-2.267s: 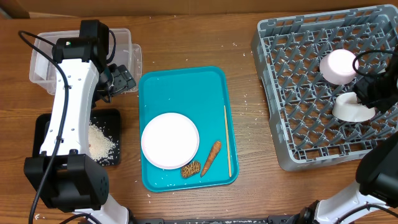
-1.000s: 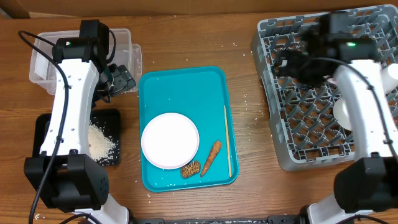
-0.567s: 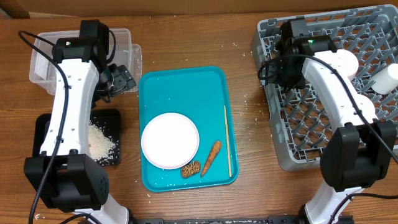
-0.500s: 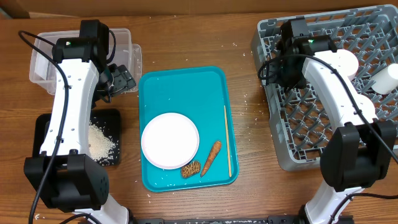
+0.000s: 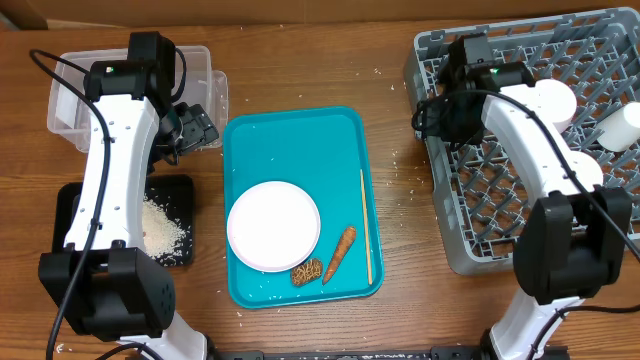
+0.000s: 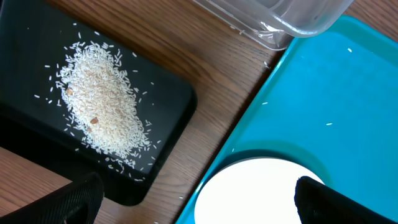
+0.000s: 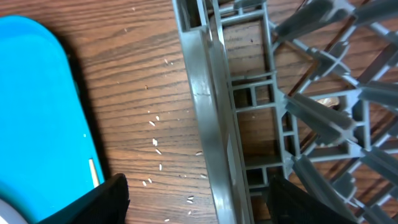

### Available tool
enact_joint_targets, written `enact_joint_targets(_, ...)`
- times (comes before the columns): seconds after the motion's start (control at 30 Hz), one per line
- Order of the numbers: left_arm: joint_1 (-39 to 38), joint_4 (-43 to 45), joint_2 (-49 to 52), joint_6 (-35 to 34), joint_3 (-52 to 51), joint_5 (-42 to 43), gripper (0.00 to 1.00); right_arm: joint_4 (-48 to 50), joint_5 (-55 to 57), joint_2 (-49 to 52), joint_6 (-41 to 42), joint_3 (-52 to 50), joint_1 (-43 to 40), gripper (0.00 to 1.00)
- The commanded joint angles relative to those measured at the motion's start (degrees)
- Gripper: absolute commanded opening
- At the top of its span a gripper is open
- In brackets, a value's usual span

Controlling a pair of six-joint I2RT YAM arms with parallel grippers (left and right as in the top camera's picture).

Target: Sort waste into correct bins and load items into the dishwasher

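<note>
On the teal tray [image 5: 300, 140] lie a white plate [image 5: 273, 225], an orange carrot piece [image 5: 340, 252], a brown scrap [image 5: 306, 270] and a thin wooden stick [image 5: 366, 240]. The grey dishwasher rack [image 5: 520, 215] at the right holds a white cup [image 5: 553, 99] and a white bowl [image 5: 588, 176]. My left gripper [image 5: 195, 128] hangs open between the tray and the bins, and the left wrist view shows the plate [image 6: 261, 193] under it. My right gripper [image 5: 438, 115] hovers open over the rack's left wall [image 7: 214, 137], holding nothing.
A clear plastic bin [image 5: 70, 110] stands at the back left. In front of it a black tray [image 5: 75, 210] holds a pile of rice [image 5: 162, 228]. Loose rice grains [image 7: 155, 143] lie on the wood between tray and rack. Another white item [image 5: 622, 125] sits at the rack's right edge.
My right arm has swung from the rack's right side to its left wall, and its jaws have opened. The left arm and the tray's contents have not moved.
</note>
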Motion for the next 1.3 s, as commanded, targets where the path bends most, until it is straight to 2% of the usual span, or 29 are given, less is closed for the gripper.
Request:
enact_joint_targets(0.0,-0.13,0.02,-0.28,-0.98,-0.35,-0.74,1.00,0.24,-0.50,0.70,-0.11,-0.50,0.11,0.73)
enact_joint_targets(0.27,-0.13,0.02,-0.28,-0.98,-0.35,-0.74,1.00,0.26,-0.72,3.30,-0.02,-0.52,0.11,0.64)
enact_joint_targets(0.47,-0.13,0.02,-0.28,-0.98,-0.35,-0.74,1.00,1.92,-0.72,3.54,3.85,-0.52,0.11,0.47)
enact_joint_targets(0.77,-0.13,0.02,-0.28,-0.98,-0.35,-0.74,1.00,3.67,-1.81,3.54,12.55,-0.52,0.13,0.28)
enact_joint_targets(1.27,-0.13,0.02,-0.28,-0.96,-0.35,-0.74,1.00,6.29,-6.29,3.54,19.39,-0.50,0.13,0.21)
